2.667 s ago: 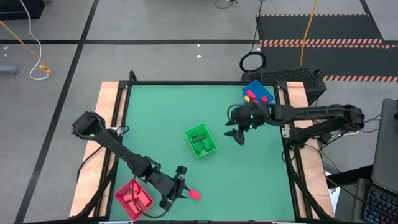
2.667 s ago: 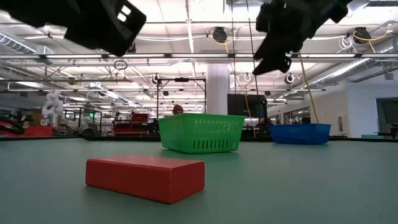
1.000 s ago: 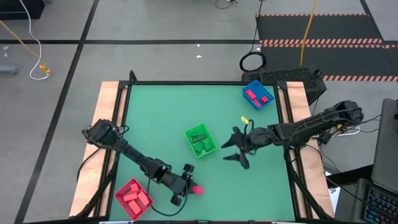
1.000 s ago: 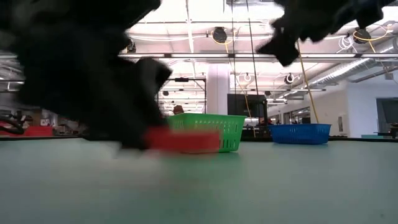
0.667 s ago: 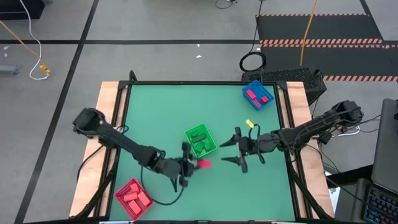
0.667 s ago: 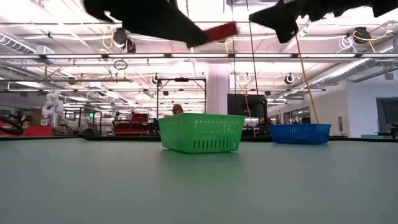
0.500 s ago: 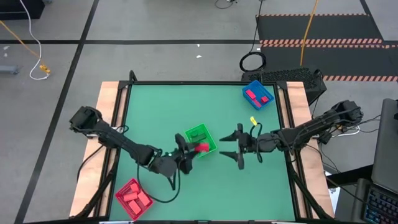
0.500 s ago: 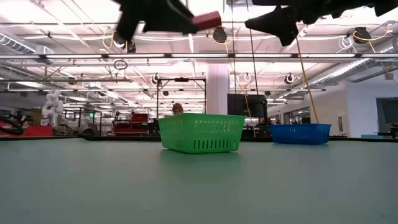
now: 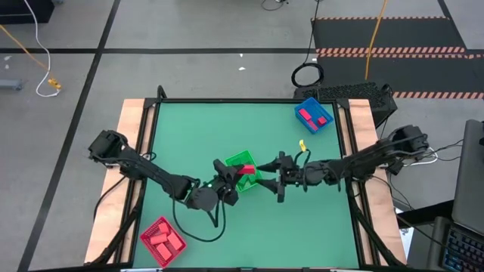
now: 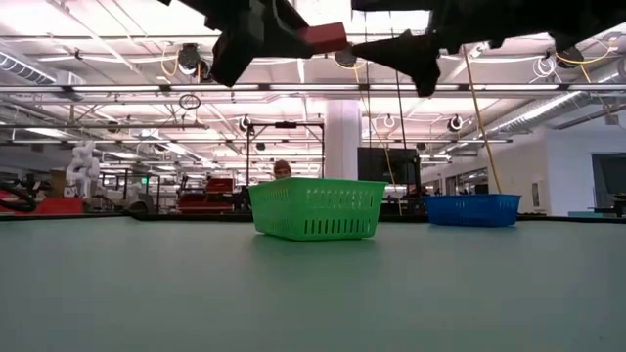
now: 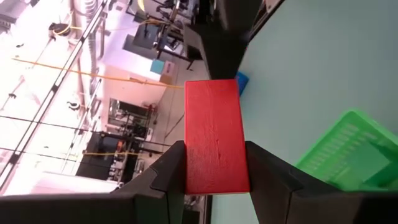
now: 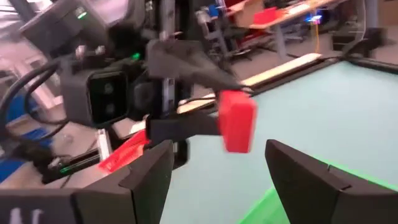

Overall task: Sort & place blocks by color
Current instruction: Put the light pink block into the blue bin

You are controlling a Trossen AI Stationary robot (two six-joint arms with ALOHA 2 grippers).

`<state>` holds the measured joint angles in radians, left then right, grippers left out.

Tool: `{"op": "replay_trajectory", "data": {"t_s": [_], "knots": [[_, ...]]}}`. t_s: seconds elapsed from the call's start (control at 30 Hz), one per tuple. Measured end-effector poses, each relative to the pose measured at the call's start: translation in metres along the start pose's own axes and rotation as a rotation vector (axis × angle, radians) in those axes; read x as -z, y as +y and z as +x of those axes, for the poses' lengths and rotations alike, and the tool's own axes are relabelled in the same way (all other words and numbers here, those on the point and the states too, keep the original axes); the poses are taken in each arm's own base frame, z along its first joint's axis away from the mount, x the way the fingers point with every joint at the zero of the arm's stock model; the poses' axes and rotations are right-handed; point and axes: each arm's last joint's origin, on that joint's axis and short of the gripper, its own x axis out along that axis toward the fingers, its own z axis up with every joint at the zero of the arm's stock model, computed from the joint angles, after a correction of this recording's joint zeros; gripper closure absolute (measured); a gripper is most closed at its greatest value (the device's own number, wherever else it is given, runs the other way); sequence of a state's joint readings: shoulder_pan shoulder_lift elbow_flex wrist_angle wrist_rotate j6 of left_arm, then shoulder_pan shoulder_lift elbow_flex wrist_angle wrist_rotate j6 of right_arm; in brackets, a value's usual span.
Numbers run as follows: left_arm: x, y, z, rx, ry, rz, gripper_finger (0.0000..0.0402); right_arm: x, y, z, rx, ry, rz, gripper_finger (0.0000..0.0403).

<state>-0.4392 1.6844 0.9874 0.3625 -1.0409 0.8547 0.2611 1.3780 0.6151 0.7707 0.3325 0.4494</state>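
Green matting covers the table (image 9: 181,128). From above, the left gripper (image 9: 234,179) clamps a red block (image 9: 247,168) over the green bin (image 9: 240,159); the right gripper (image 9: 271,175), fingers apart, sits just beside that bin. At table height, the block (image 10: 323,36) hangs high above the green bin (image 10: 315,208). Left wrist: fingers (image 11: 165,174) pinch the block (image 11: 214,137). Right wrist: spread fingers (image 12: 149,171) face the block (image 12: 236,121).

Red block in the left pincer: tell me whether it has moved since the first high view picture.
Yes. The red block was on the mat near the red bin; now the left pincer holds it in the air over the green bin.
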Motion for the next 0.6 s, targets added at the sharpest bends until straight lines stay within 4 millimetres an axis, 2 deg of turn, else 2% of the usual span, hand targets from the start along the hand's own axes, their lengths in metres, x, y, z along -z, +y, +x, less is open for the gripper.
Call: {"op": "replay_trajectory", "data": {"t_s": [0.2, 0.6], "knots": [[-0.001, -0.001, -0.002, 0.002, -0.008, -0.003, 0.0267, 0.001, -0.007, 0.011, -0.002, -0.087, -0.020, 0.0169], [-0.004, -0.002, -0.006, 0.013, -0.031, -0.008, 0.0267, 0.002, -0.010, 0.013, -0.030, -0.056, 0.009, 0.0212]]}}
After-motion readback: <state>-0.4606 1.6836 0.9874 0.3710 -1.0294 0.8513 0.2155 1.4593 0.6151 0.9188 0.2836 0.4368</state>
